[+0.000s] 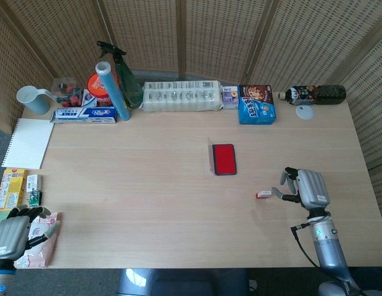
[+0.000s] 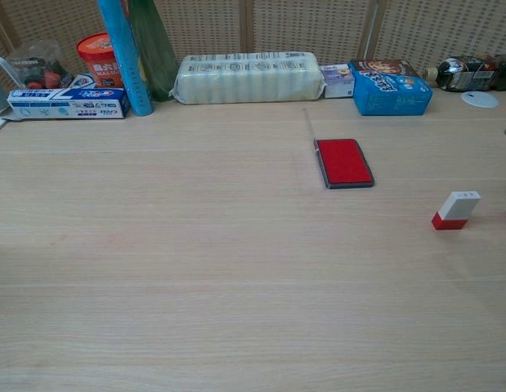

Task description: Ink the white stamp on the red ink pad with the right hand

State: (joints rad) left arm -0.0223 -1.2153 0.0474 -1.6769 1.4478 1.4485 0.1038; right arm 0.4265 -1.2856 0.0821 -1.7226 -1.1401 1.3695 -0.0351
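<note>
Right robot hand (image 1: 305, 188) empty, fingers loosely apart. Stamp (image 1: 263, 195) just beside it on desk (image 1: 147, 185), ungrasped. We judge pickup, inking on pad (image 1: 224, 159) remain.

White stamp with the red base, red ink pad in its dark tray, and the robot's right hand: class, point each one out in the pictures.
white stamp with the red base (image 2: 456, 209), chest view, on its white upper body.
red ink pad in its dark tray (image 2: 344, 161), chest view, on the red inking surface.
right hand (image 1: 308, 188), head view, on the grey back of the hand.
</note>
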